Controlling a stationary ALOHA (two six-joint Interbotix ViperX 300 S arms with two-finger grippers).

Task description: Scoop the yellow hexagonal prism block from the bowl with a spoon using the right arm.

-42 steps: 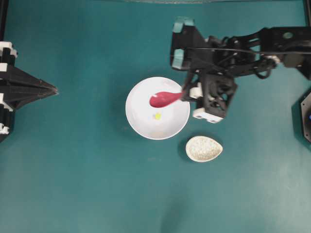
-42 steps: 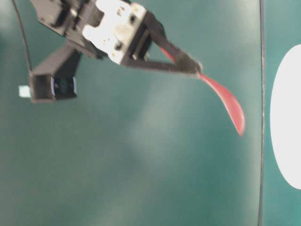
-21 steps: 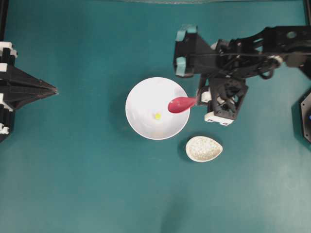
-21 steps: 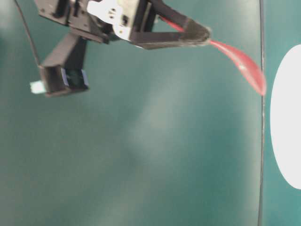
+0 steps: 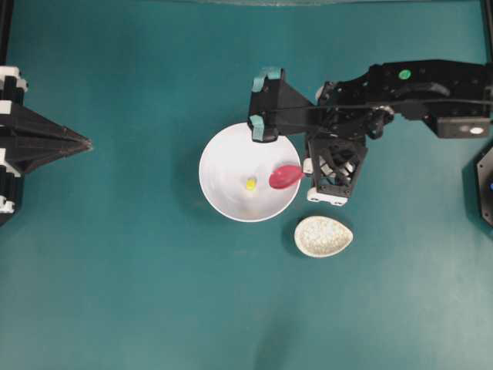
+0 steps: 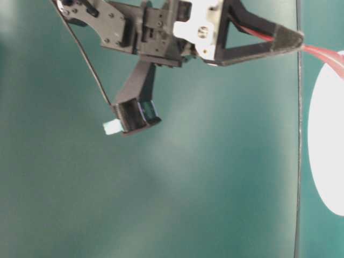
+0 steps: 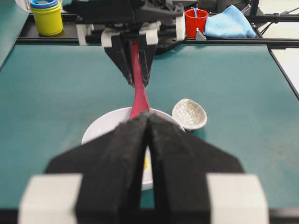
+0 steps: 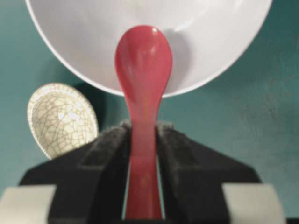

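The white bowl (image 5: 223,166) stands mid-table with the tiny yellow block (image 5: 251,183) on its floor. My right gripper (image 5: 306,170) is shut on the handle of the pink-red spoon (image 5: 286,176), whose scoop hangs over the bowl's right inner side, right of the block and apart from it. In the right wrist view the spoon (image 8: 143,60) points from the gripper (image 8: 142,128) over the bowl's rim (image 8: 210,42); the block is hidden there. My left gripper (image 5: 83,142) is shut and empty at the far left. Through its jaws the block (image 7: 145,162) shows in the bowl (image 7: 100,132).
A speckled cream egg-shaped dish (image 5: 323,236) sits just below and right of the bowl, close to the right arm. In the left wrist view, stacked cups (image 7: 46,17), a red cup (image 7: 195,21) and a blue cloth (image 7: 229,25) lie beyond the far table edge.
The spoon's scoop drew back right from above the block to the bowl's right rim, then the right arm shifted left and the scoop now sits inside the right rim. The left arm is still.
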